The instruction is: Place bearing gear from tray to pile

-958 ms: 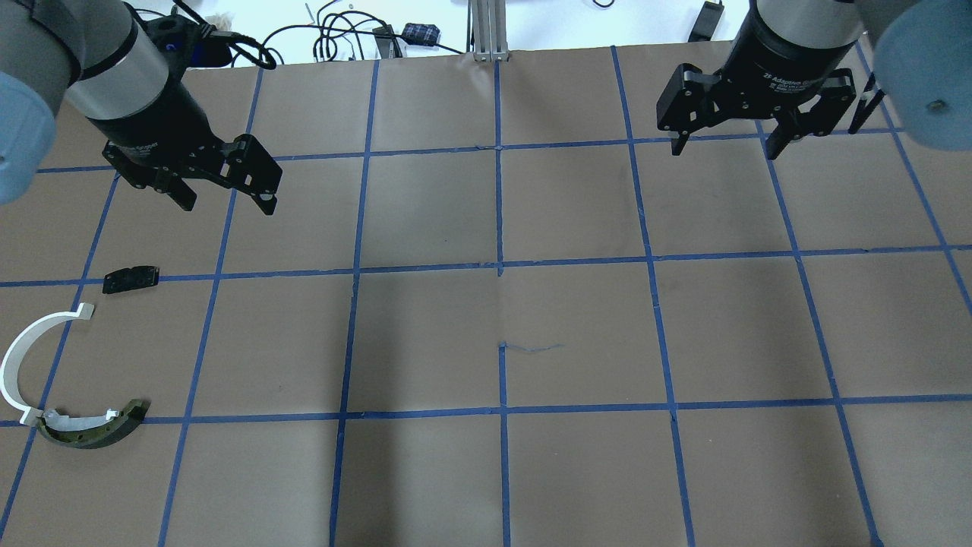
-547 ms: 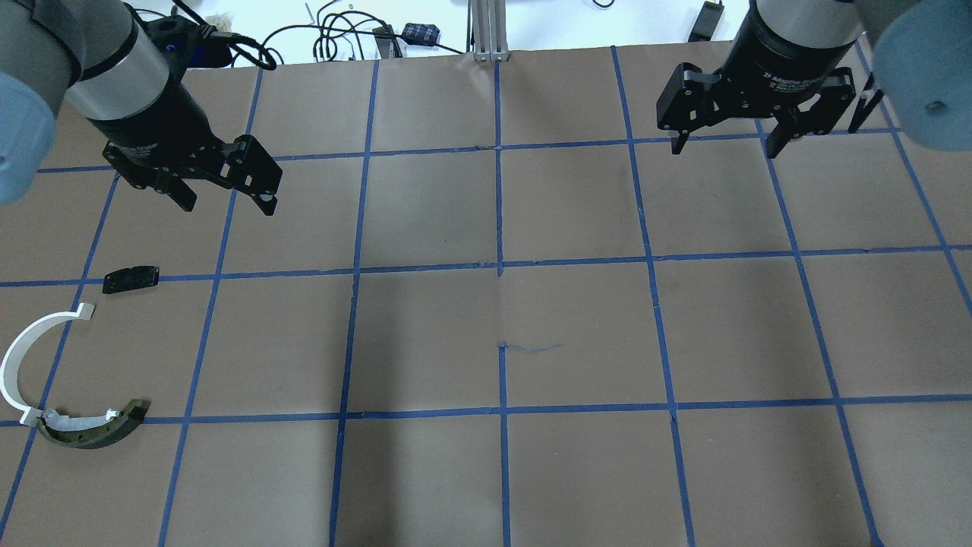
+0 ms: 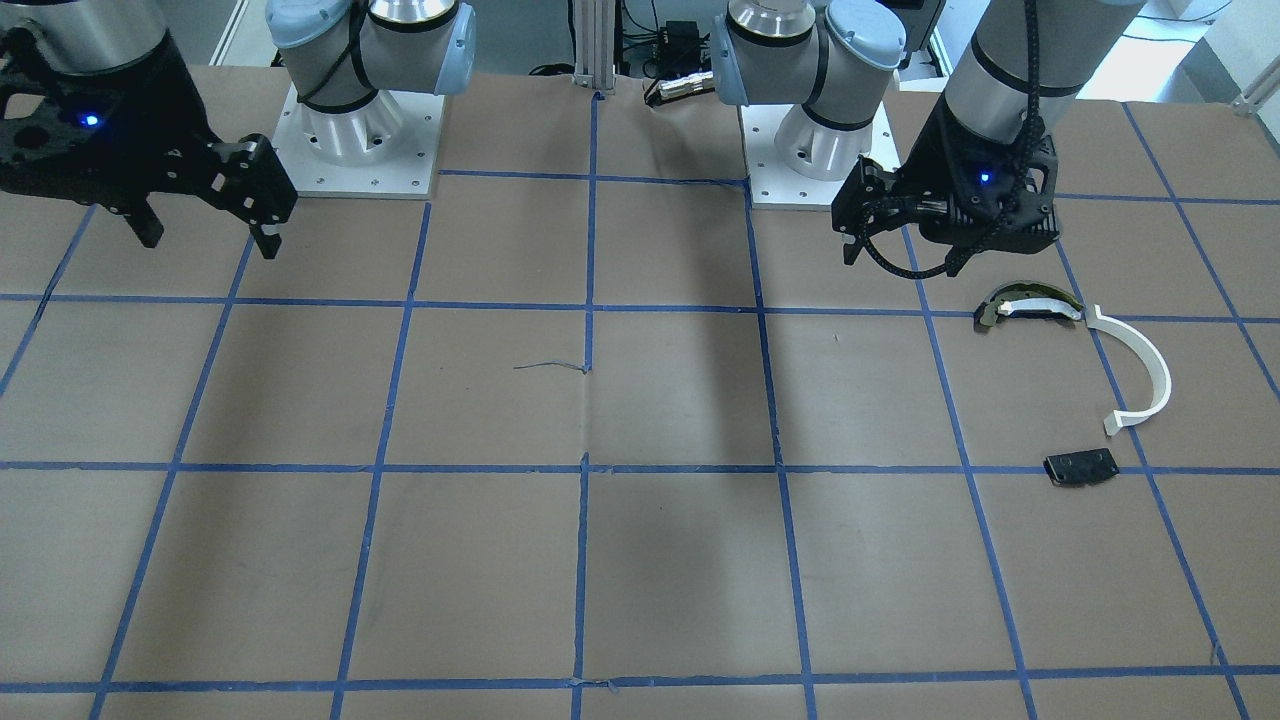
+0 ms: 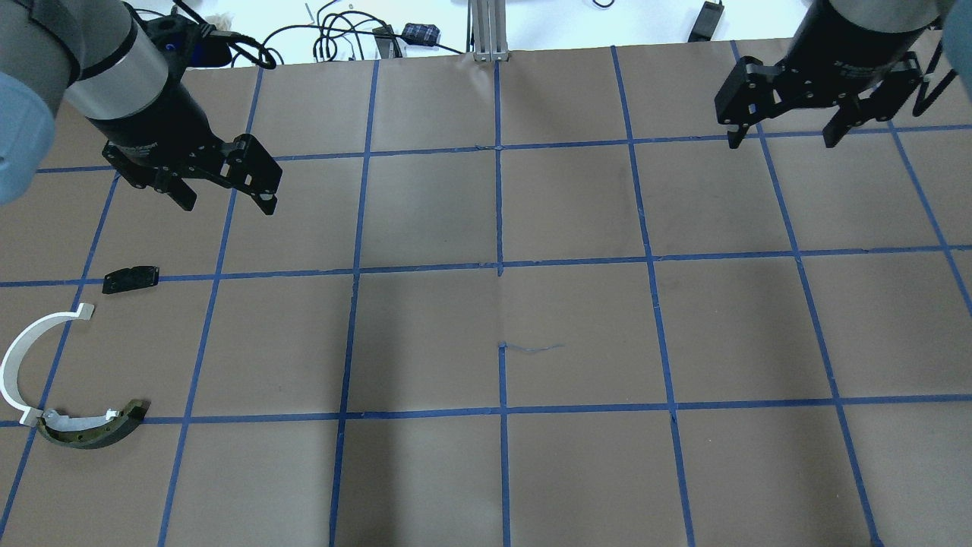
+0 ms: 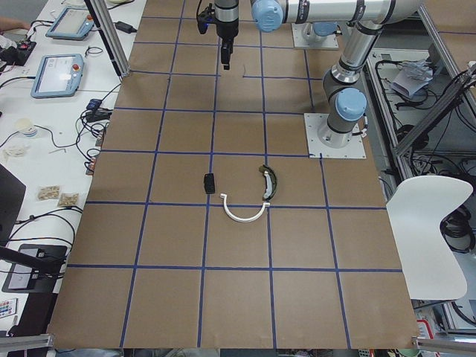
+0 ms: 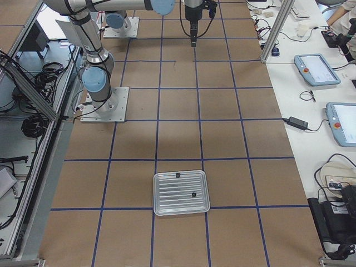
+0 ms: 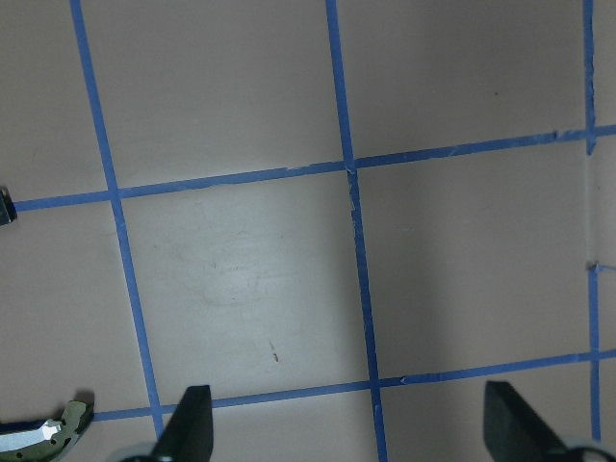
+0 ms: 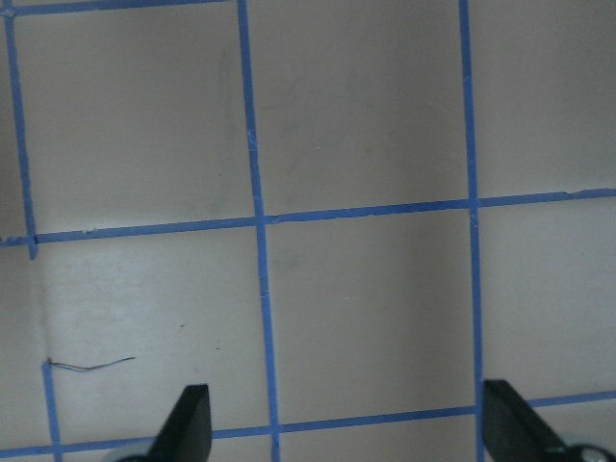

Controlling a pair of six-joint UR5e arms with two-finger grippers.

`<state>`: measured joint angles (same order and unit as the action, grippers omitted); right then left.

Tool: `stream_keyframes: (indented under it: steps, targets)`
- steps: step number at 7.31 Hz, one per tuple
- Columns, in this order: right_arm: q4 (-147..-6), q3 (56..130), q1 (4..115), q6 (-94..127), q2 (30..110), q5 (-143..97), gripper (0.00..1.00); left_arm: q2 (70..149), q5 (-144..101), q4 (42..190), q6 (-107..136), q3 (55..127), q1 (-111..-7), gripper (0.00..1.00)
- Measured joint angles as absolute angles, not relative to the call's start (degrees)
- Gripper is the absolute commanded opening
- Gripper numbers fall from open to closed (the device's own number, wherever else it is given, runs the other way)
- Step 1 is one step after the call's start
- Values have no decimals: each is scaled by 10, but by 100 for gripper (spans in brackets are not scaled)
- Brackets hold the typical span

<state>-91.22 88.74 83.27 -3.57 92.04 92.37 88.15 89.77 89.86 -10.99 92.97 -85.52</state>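
Only the exterior right view shows the tray (image 6: 179, 207), a ribbed metal one at that view's 6 o'clock, well apart from both arms. Two small dark parts lie on it, one (image 6: 177, 175) by the 12 o'clock rim and one (image 6: 193, 194) toward 4 o'clock. They are too small to tell which is the bearing gear.

Seen from overhead, the pile sits at 8 o'clock on the worktop (image 4: 577, 327). The white half-ring (image 4: 7, 368) touches, with its lower end, the pale-trimmed dark curved piece (image 4: 95, 437). The black plate (image 4: 130, 279) lies apart, at 1 o'clock from the ring, on a line of blue tape (image 4: 425, 267).

The left gripper (image 4: 225, 201) hovers at 1 o'clock from the plate, its fingers (image 7: 192, 428) spread wide and holding nothing. The right gripper (image 4: 782, 140) hangs at the worktop's 1 o'clock, its fingers (image 8: 191, 419) likewise released and empty over bare brown paper. Pale print on the gripper bodies is too blurred to read.
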Motion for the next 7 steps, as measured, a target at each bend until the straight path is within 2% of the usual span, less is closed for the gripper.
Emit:
stream_keyframes:
  steps: [3, 7]
  targets:
    - [-909, 888, 699, -236, 916, 932, 100, 881, 899, 899, -110, 930, -856, 100]
    - [-937, 890, 511, -614, 839, 912, 100, 881, 899, 899, -110, 929, -856, 100]
